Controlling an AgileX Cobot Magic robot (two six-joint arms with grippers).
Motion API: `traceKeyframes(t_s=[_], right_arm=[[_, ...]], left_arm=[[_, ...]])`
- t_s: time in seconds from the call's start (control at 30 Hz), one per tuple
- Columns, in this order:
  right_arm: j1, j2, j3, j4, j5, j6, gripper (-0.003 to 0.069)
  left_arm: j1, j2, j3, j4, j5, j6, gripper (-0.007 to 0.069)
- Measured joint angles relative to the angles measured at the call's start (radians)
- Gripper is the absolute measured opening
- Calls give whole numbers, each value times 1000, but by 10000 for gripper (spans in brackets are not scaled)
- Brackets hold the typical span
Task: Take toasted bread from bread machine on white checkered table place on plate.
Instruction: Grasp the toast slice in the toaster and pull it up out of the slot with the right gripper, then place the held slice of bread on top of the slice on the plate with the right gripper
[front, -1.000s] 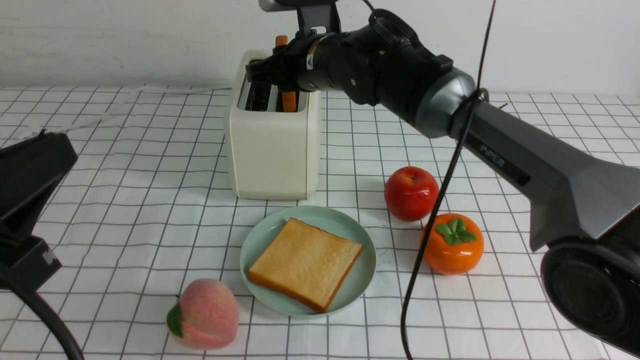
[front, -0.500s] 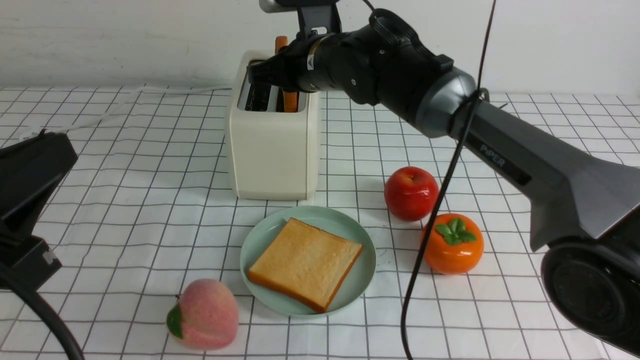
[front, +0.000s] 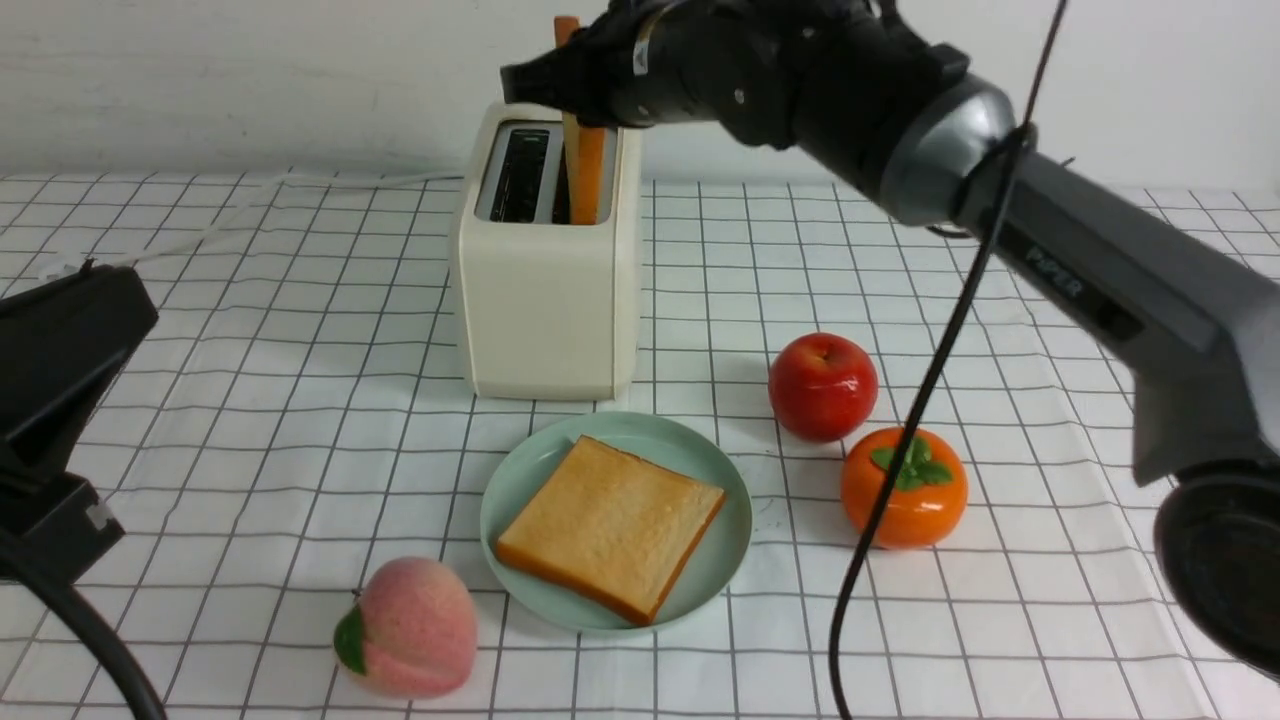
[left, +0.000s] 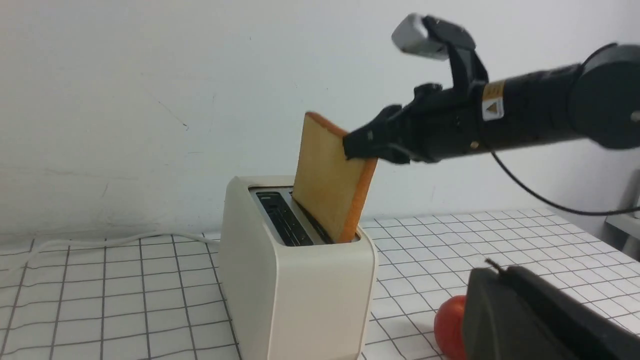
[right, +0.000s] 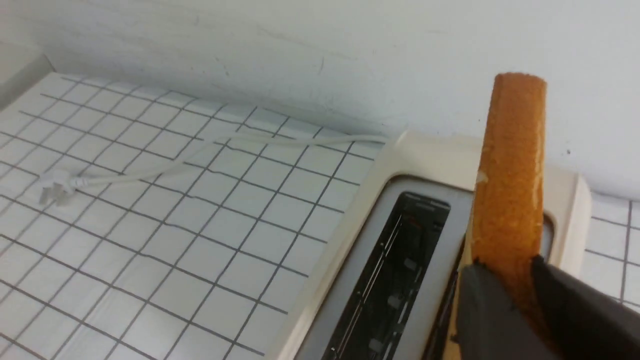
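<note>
The cream-white bread machine stands on the white checkered table. My right gripper is shut on the top edge of one slice of toasted bread, which is upright with its lower end still in the right slot. The left wrist view shows this slice in the gripper; the right wrist view shows its crust between my fingers. The left slot is empty. The other slice lies flat on the mint-green plate. My left gripper is shut and empty at the table's left.
A red apple and an orange persimmon sit right of the plate. A pink peach lies front left of it. The toaster's white cord runs along the back wall.
My right gripper has risen with the toast slice, drawing it up out of the toaster's right slot. The left arm has not moved.
</note>
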Motion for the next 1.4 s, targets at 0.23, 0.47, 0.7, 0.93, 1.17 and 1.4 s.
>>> traceKeyframes(t_s=[0.23,0.47,0.7,0.93,1.17,1.4], right_arm=[[1,-182,-1,197,258,-186,95],[4,-279,-2,495,647,-448,95],[6,-330,45,565,693,-481,95],[3,-373,358,673,643,-504,95],[-114,-373,684,926,478,-649,95],[-250,-373,943,1475,364,-1086,95]], left_arm=[[0,0,6,-34,14,0,-13],[0,0,106,-113,21,0,-13],[0,0,129,-148,43,-1,-13],[0,0,155,-148,72,-9,-13],[0,0,209,-148,85,6,-13],[0,0,241,-148,147,7,-13]])
